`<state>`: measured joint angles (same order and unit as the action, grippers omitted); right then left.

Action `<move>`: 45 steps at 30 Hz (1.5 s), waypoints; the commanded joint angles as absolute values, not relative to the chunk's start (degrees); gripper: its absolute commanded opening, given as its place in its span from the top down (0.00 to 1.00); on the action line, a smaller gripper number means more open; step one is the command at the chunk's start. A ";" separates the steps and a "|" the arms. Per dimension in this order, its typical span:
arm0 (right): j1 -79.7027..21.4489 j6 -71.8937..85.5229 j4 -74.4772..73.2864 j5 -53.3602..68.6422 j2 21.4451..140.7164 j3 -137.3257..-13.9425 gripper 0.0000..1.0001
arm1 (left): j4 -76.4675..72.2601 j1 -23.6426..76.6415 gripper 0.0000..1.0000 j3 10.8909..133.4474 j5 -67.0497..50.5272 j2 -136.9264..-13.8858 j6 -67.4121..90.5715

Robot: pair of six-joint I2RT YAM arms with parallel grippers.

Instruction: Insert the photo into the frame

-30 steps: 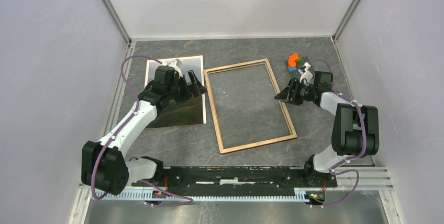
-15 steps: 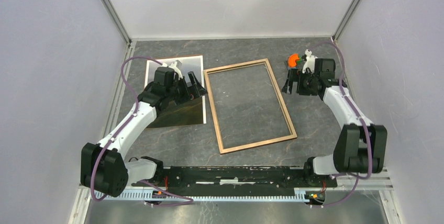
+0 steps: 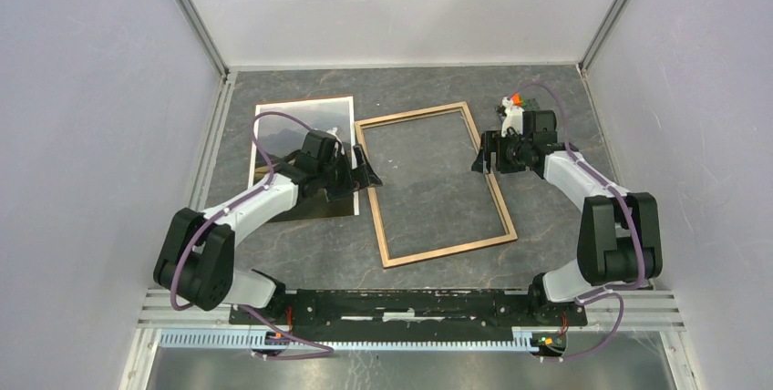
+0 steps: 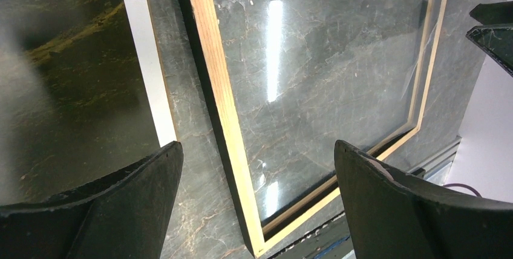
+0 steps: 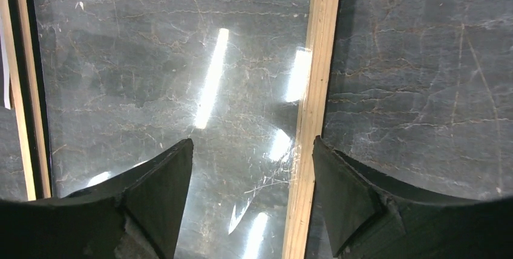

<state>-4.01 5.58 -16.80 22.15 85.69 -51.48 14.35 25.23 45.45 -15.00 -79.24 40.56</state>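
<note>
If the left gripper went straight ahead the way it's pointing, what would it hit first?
Probably the frame, at its long wooden rail beside the photo. The open left gripper straddles that rail, though its height above it is unclear.

The frame (image 3: pixel 451 250) lies flat mid-surface (image 3: pixel 547 253), its wood face up. The photo (image 3: pixel 301 121) lies just beside its left rim, toward the far-left corner. The left hand (image 3: pixel 368 175) sits over that rim, and the right hand (image 3: pixel 486 153) over the opposite rim.

Dark marbled tabletop (image 3: pixel 547 226), small orange piece (image 3: pixel 516 97) near far right edge
</note>
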 commanded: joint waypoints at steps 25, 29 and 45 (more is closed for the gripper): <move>-0.44 7.14 -6.88 31.60 93.34 -46.32 0.51 | 3.96 26.52 0.00 46.83 -13.19 -91.39 45.37; -0.37 9.22 -4.28 36.20 93.58 -44.04 0.51 | 3.11 27.20 0.00 47.65 -13.52 -93.27 45.94; -0.32 16.57 4.61 48.25 92.43 -38.73 0.52 | 1.72 31.01 0.00 52.01 -14.05 -97.74 47.55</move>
<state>1.72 12.56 5.10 39.20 92.27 -41.08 7.22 28.38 49.87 -11.66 -94.06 44.60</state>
